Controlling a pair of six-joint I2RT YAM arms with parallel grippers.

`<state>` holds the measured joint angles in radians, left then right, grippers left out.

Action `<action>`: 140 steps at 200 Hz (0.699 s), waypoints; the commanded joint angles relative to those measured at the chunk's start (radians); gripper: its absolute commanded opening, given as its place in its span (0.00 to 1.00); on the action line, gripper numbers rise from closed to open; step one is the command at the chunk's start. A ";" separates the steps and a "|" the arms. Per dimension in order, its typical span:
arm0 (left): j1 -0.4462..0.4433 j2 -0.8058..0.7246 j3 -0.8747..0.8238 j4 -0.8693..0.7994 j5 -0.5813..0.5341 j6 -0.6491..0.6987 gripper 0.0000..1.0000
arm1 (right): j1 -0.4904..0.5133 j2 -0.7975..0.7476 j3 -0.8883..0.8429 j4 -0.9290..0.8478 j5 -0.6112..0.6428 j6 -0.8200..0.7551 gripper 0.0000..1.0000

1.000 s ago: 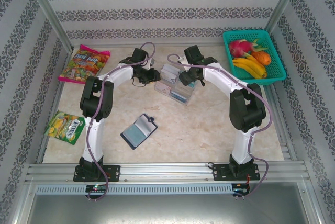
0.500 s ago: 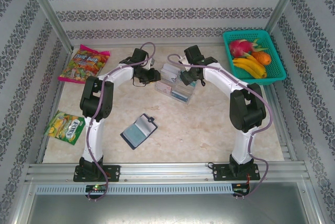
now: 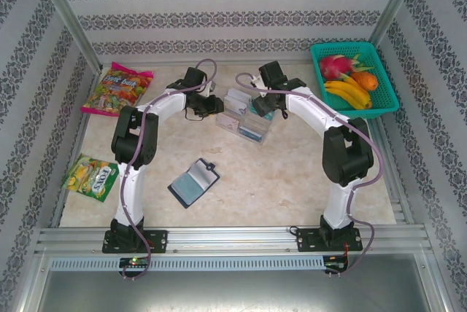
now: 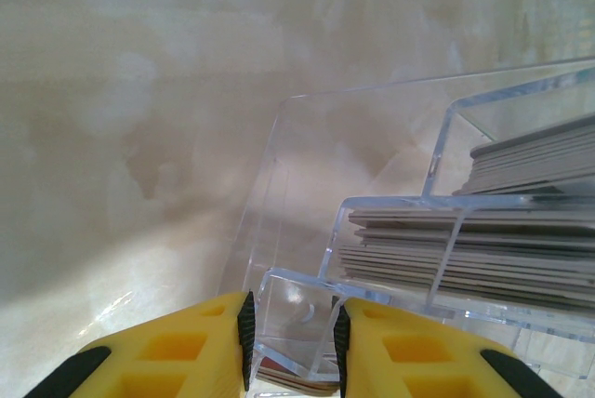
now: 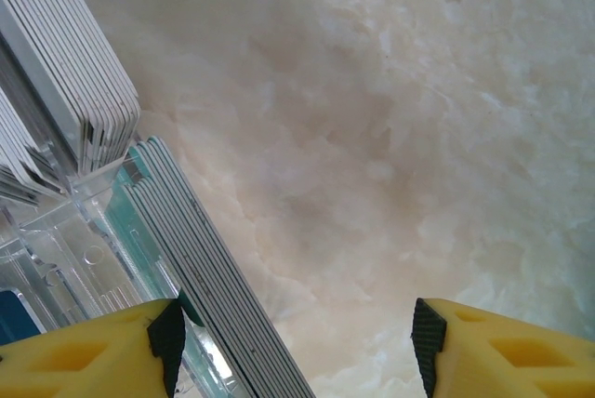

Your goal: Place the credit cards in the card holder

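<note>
The left gripper (image 4: 293, 340) was part open at a wall of the clear tray (image 4: 270, 184). The right gripper (image 5: 297, 335) held its fingers wide apart beside the cards (image 5: 200, 258) in that tray. The card holder (image 3: 195, 182) lay open on the table (image 3: 277, 173), well apart.

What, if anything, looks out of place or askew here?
Nothing looks spilled or damaged. The clear acrylic tray sits skewed on the table, and the card holder lies open, also skewed.
</note>
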<state>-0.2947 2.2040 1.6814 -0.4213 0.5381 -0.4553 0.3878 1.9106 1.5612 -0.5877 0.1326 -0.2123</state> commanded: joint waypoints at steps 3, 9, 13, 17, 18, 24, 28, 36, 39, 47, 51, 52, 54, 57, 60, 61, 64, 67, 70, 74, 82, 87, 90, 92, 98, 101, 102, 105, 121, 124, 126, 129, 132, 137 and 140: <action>-0.007 0.021 -0.020 -0.050 -0.060 0.020 0.32 | -0.015 -0.035 -0.010 0.002 -0.018 0.016 0.66; -0.006 0.022 -0.019 -0.051 -0.061 0.020 0.32 | -0.017 -0.034 -0.010 0.002 -0.022 0.017 0.65; -0.006 0.022 -0.018 -0.051 -0.061 0.020 0.32 | -0.018 -0.032 -0.009 0.001 -0.025 0.017 0.65; -0.007 0.022 -0.017 -0.052 -0.058 0.020 0.32 | -0.019 -0.031 -0.007 -0.001 -0.031 0.016 0.65; -0.007 0.022 -0.017 -0.051 -0.058 0.020 0.32 | -0.019 -0.031 -0.007 -0.002 -0.032 0.015 0.65; -0.006 0.022 -0.015 -0.051 -0.057 0.020 0.32 | -0.020 -0.030 -0.007 -0.003 -0.043 0.013 0.65; -0.006 0.023 -0.016 -0.051 -0.058 0.020 0.32 | -0.020 -0.029 -0.007 -0.004 -0.054 0.010 0.65; -0.006 0.023 -0.015 -0.051 -0.057 0.020 0.32 | -0.017 -0.026 -0.007 -0.005 -0.067 0.008 0.66; -0.006 0.022 -0.015 -0.051 -0.057 0.020 0.32 | -0.015 -0.025 -0.006 -0.004 -0.068 0.007 0.67; -0.007 0.022 -0.015 -0.051 -0.058 0.018 0.32 | -0.013 -0.020 -0.006 -0.004 -0.068 0.007 0.67; -0.006 0.022 -0.015 -0.051 -0.057 0.018 0.32 | -0.013 -0.015 -0.005 -0.007 -0.068 0.006 0.67; -0.007 0.022 -0.015 -0.051 -0.057 0.018 0.32 | -0.012 -0.014 -0.005 -0.007 -0.069 0.005 0.67; -0.007 0.022 -0.015 -0.051 -0.056 0.018 0.32 | -0.012 -0.012 -0.003 -0.009 -0.070 0.005 0.67; -0.007 0.022 -0.015 -0.051 -0.057 0.017 0.32 | -0.011 -0.009 -0.001 -0.011 -0.071 0.003 0.67; -0.006 0.022 -0.015 -0.050 -0.057 0.018 0.31 | -0.011 -0.004 0.000 -0.013 -0.072 0.004 0.68; -0.006 0.022 -0.015 -0.050 -0.057 0.018 0.32 | -0.011 -0.003 0.000 -0.013 -0.072 0.004 0.68; -0.006 0.022 -0.015 -0.050 -0.057 0.018 0.32 | -0.009 0.000 0.000 -0.015 -0.072 0.003 0.68; -0.006 0.022 -0.015 -0.050 -0.056 0.017 0.32 | -0.008 0.003 0.001 -0.015 -0.073 0.002 0.68; -0.006 0.022 -0.016 -0.050 -0.055 0.017 0.32 | -0.009 0.007 0.002 -0.014 -0.073 0.002 0.68; -0.006 0.023 -0.017 -0.050 -0.056 0.017 0.32 | -0.009 0.010 0.002 -0.016 -0.071 0.002 0.68; -0.007 0.022 -0.017 -0.050 -0.056 0.018 0.32 | -0.007 0.018 0.003 -0.018 -0.069 0.003 0.68; -0.006 0.022 -0.017 -0.050 -0.055 0.018 0.32 | -0.007 0.021 0.003 -0.018 -0.067 0.002 0.68; -0.007 0.023 -0.018 -0.050 -0.055 0.018 0.32 | -0.007 0.023 0.003 -0.018 -0.066 0.002 0.68; -0.007 0.022 -0.018 -0.050 -0.055 0.018 0.32 | -0.007 0.024 0.002 -0.018 -0.064 0.003 0.68; -0.006 0.022 -0.018 -0.051 -0.057 0.019 0.32 | -0.007 0.028 0.003 -0.018 -0.059 0.004 0.68; -0.007 0.022 -0.019 -0.051 -0.057 0.020 0.32 | -0.008 0.030 0.003 -0.018 -0.056 0.005 0.68; -0.007 0.023 -0.019 -0.051 -0.058 0.020 0.32 | -0.008 0.030 0.003 -0.017 -0.056 0.005 0.68; -0.007 0.024 -0.018 -0.051 -0.058 0.020 0.32 | -0.009 0.032 0.004 -0.018 -0.054 0.005 0.68; -0.006 0.025 -0.020 -0.051 -0.059 0.020 0.31 | -0.012 0.043 0.012 -0.024 -0.046 0.007 0.68; -0.006 0.025 -0.020 -0.051 -0.058 0.020 0.32 | -0.012 0.045 0.013 -0.025 -0.044 0.007 0.68; -0.006 0.025 -0.020 -0.050 -0.057 0.020 0.31 | -0.012 0.046 0.014 -0.026 -0.043 0.007 0.68; -0.006 0.025 -0.020 -0.050 -0.058 0.020 0.31 | -0.013 0.048 0.016 -0.026 -0.041 0.008 0.68; -0.006 0.025 -0.019 -0.050 -0.058 0.020 0.31 | -0.013 0.049 0.016 -0.027 -0.038 0.008 0.68; -0.007 0.025 -0.019 -0.050 -0.058 0.020 0.31 | -0.013 0.050 0.017 -0.027 -0.037 0.008 0.68; -0.007 0.025 -0.021 -0.050 -0.058 0.020 0.31 | -0.014 0.050 0.017 -0.027 -0.036 0.008 0.68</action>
<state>-0.2947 2.2040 1.6814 -0.4213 0.5385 -0.4553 0.3794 1.9369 1.5612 -0.5922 0.0811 -0.2096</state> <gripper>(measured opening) 0.315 0.681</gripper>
